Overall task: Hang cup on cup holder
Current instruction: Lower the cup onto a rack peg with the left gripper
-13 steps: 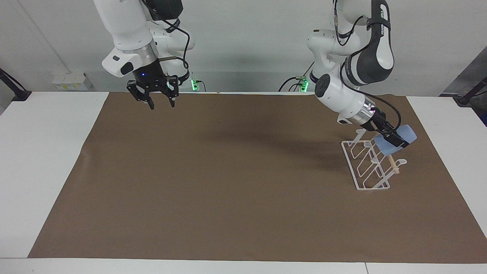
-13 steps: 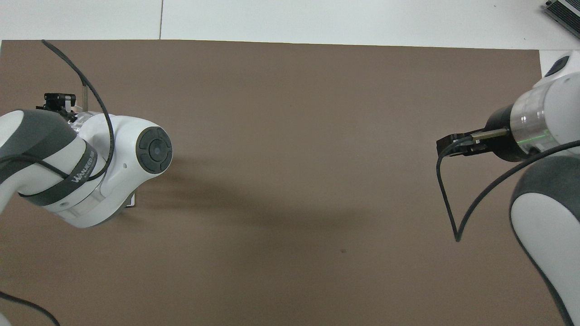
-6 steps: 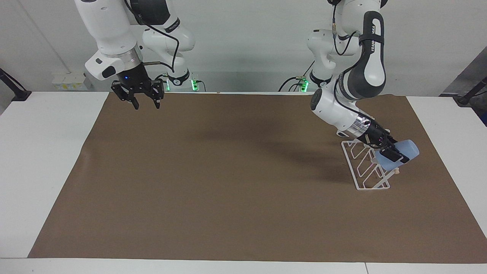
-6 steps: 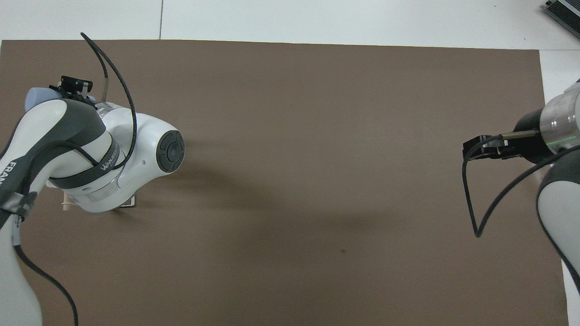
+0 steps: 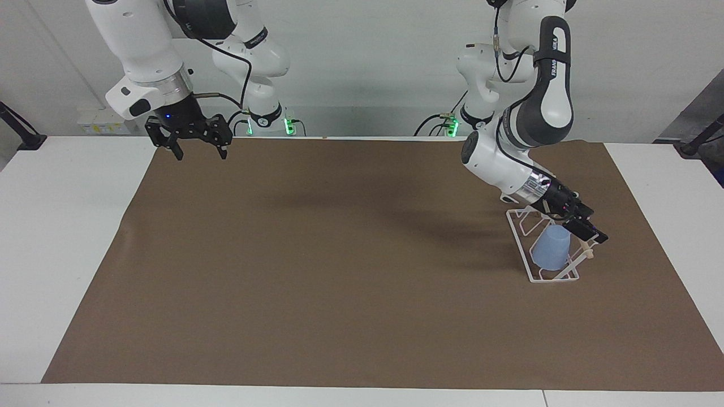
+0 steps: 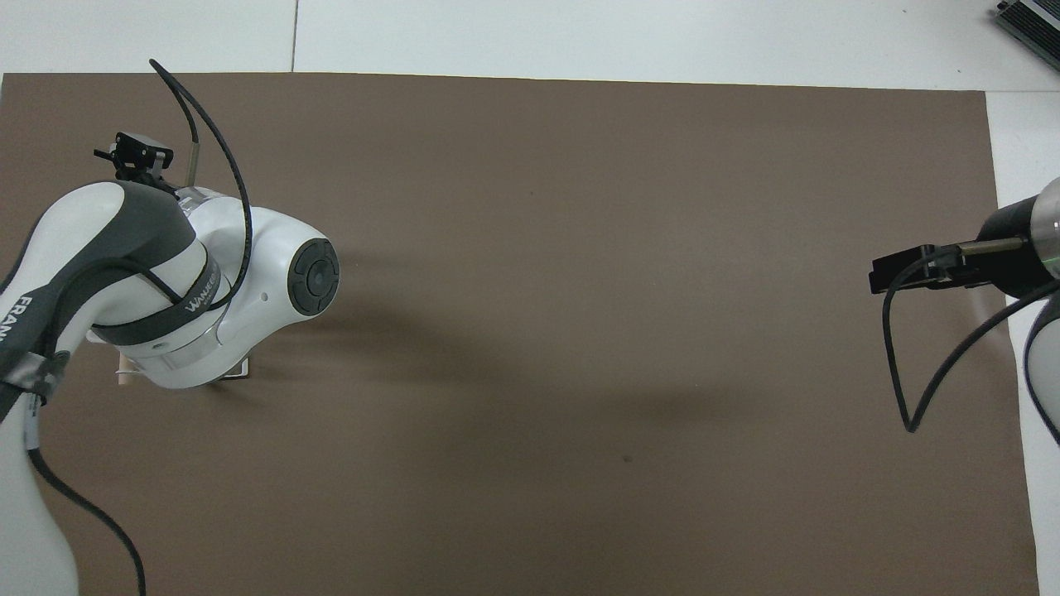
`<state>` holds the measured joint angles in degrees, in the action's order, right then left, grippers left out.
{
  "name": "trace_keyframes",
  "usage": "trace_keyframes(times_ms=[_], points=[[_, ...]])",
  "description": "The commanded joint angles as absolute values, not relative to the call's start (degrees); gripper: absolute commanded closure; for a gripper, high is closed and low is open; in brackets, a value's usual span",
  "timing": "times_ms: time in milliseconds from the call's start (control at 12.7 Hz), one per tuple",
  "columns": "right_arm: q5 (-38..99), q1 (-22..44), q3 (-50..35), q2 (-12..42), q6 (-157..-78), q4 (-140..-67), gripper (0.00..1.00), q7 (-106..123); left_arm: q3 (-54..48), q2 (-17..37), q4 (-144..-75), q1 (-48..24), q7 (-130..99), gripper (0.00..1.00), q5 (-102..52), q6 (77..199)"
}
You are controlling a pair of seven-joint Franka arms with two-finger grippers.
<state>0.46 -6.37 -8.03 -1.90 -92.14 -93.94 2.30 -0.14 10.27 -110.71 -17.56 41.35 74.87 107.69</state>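
Looking at the facing view first: you are seeing the step at its release stage.
Cup: the cup (image 5: 551, 251) is sitting mouth-down inside the cup holder (image 5: 544, 278), leaning among the slanted prongs, at the left arm's end of the table.
Left gripper: the left gripper (image 5: 591, 233) is hanging just above and beside the cup, over the holder's wooden rod; nothing is pinched between its fingers, though how wide they are standing you cannot tell from here.
Right gripper: the right gripper (image 5: 199, 149) is waiting with its fingers spread, over the edge of the brown mat (image 5: 339, 271) at the right arm's end.
Judging the seat: the cup is looking lower than a prong tip, so you are not able to confirm it is truly hooked.
Doing it well: you are wanting to draw the left gripper back along its own axis, slowly, so a finger is not catching the rim or dragging the light wire rack.

Turning to the overhead view: the left arm's wrist is covering most of the rack and the cup entirely.
Left gripper: only its tip (image 6: 137, 156) is showing.
Right gripper: its tip (image 6: 890, 271) is showing over the mat's edge.
Advice: you are better off reading clearance from the facing view.
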Motion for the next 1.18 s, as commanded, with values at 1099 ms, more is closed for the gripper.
trace_keyframes(times_ms=[1099], points=[[-0.4, -7.6, -8.8, -3.5, -92.7, -95.7, 0.0, 4.7, 1.5, -2.6, -106.3, -10.2, 12.5, 0.0, 14.7, 94.6]])
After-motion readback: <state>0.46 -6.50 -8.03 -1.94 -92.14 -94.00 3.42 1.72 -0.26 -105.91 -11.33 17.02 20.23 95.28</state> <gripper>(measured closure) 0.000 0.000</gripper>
